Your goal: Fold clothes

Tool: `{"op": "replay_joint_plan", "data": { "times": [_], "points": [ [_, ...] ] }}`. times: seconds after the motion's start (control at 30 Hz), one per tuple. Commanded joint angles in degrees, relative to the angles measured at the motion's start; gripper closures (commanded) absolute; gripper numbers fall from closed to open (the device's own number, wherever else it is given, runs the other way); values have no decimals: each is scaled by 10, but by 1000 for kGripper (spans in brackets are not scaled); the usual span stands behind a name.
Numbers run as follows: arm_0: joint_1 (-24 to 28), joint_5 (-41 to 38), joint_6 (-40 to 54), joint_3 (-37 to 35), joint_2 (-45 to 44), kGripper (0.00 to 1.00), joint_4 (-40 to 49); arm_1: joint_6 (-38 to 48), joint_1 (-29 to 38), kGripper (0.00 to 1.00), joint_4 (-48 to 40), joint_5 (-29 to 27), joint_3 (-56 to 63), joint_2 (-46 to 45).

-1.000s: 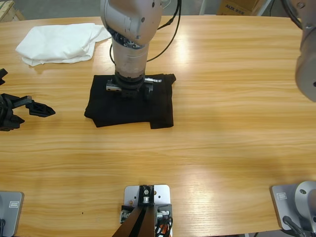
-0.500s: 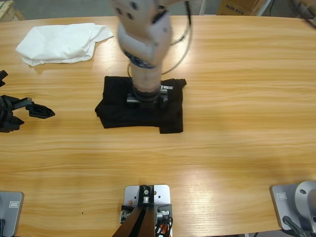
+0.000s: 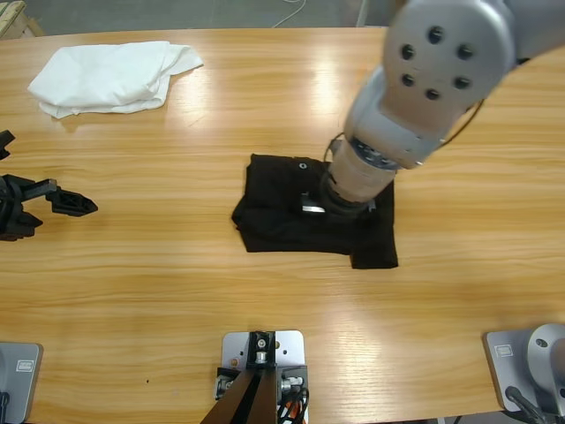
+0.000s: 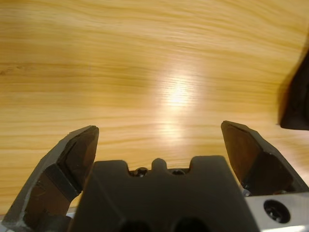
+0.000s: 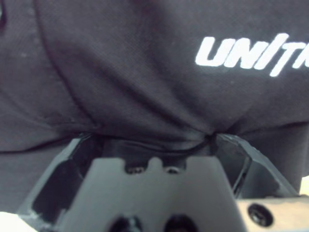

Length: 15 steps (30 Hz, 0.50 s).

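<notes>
Black T-shirt [image 3: 291, 208], folded, lies on the table [image 3: 459, 291] directly beneath the right gripper [image 3: 340, 201], which presses, wide open, on the soft, light, limp cloth and slides it along. Left gripper [image 4: 161, 145] wide, empty.

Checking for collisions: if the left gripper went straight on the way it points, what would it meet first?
Probably the bare wooden table: the left gripper, open, faces only wood, and the black T-shirt sits off at the view's edge.
</notes>
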Motion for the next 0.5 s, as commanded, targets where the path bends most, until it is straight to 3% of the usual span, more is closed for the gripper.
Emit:
{"op": "replay_joint_plan", "data": {
  "times": [0.03,0.2,0.33,0.5],
  "points": [
    [0,9,7,25,9,0,0,8,-27,127,-35,-15,127,19],
    [0,10,7,27,9,0,-1,-3,-27,116,-18,-29,126,-34],
    [0,10,16,23,0,0,-2,-25,-27,12,49,-59,86,-122],
    [2,10,80,-16,-16,4,-2,-48,-27,0,132,-60,0,-240]
  ]
}}
